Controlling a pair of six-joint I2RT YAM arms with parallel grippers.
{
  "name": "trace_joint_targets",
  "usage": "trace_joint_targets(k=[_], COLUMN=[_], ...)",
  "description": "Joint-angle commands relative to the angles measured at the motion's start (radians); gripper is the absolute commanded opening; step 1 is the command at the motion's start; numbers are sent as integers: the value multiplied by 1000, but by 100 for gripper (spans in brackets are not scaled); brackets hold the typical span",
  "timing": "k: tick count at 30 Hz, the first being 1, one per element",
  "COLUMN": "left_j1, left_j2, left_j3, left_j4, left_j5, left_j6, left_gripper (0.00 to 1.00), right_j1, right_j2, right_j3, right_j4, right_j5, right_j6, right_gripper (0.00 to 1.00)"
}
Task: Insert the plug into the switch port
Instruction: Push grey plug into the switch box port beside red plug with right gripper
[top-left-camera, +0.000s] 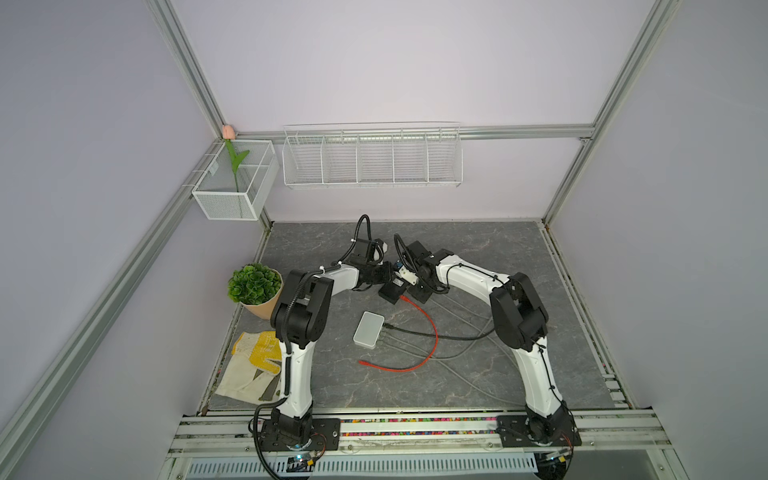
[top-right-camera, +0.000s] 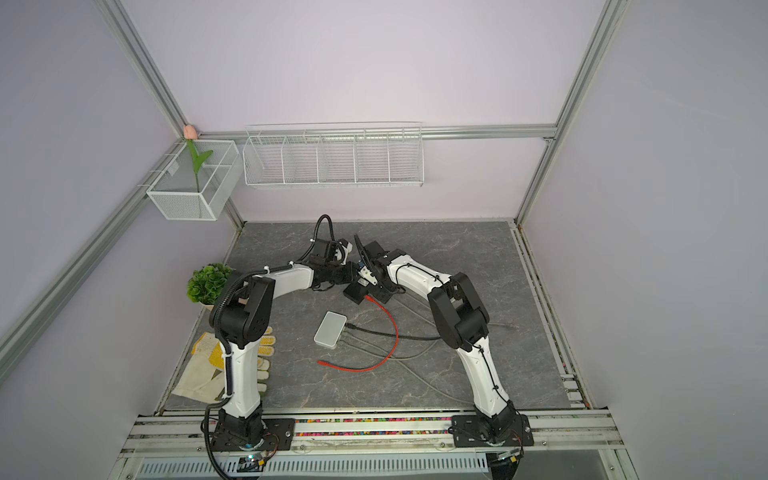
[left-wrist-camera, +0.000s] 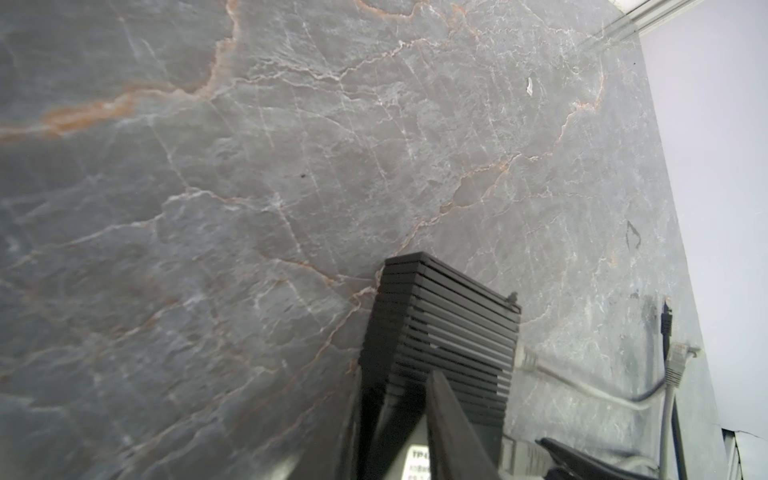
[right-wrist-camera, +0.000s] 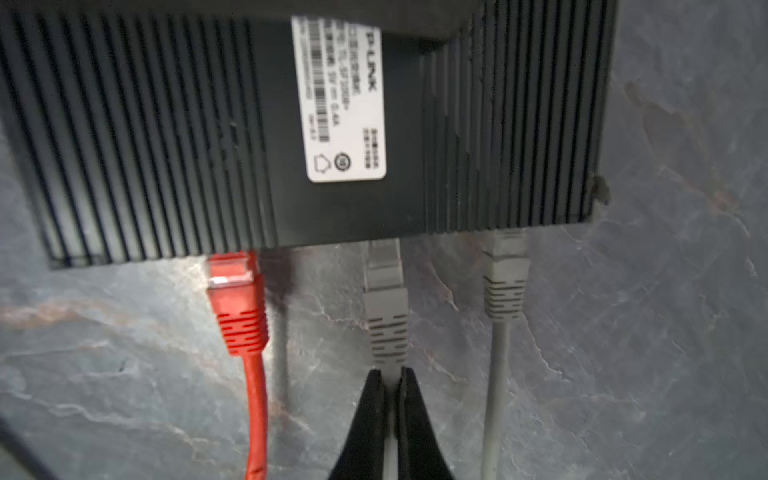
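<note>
Three plugs at switch (right-wrist-camera: 166, 124) front edge: red plug (right-wrist-camera: 237, 299), middle grey plug (right-wrist-camera: 385, 299), outer grey plug (right-wrist-camera: 505, 274). Right gripper (right-wrist-camera: 390, 380) pressed together on grey cable (right-wrist-camera: 391, 455) just behind middle plug's boot. Plug straight ahead of fingertips, long axis pointing into port, nose at port mouth; depth of seating unclear. Left gripper (left-wrist-camera: 397, 399) part open at switch body, back-middle of desk (top-left-camera: 478, 249). Next probably straight push along that axis.

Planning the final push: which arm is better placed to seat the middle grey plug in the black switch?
Right. The right gripper is shut on the grey cable just behind the grey plug, lined up with the black switch; the left gripper is part open at the switch, not yet bracing it.
</note>
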Motion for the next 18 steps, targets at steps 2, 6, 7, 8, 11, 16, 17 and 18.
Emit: trace_joint_targets(k=[2,6,7,8,11,16,17,18], left_j1=[-31,-31,-31,-33,-36,-43,-45,-48], left_j2=[33,36,38,40,52,63,69,76], left_j3=[13,15,17,19,34,49,59,73], left_j4=[-60,-58,-60,-60,-80,-118,-135,-162], left_j5=[58,65,67,71,88,135,144,154], left_j6=[14,15,16,16,32,81,96,117], left_gripper=[27,27,27,27,27,27,26,26], right_j1=[13,20,23,29,31,17,13,10], right_j2=[-39,-63,-63,-63,-70,-90,-94,-96], right_j3=[-8,-56,-65,-71,-106,-134,-135,-133], right_j4=[157,213,222,235,296,364,372,377], right_j5=[10,-29,-44,-53,-68,-68,-75,-81], right_j6=[39,38,30,22,-2,-29,-34,-40], right_gripper=[7,7,7,7,6,7,7,7])
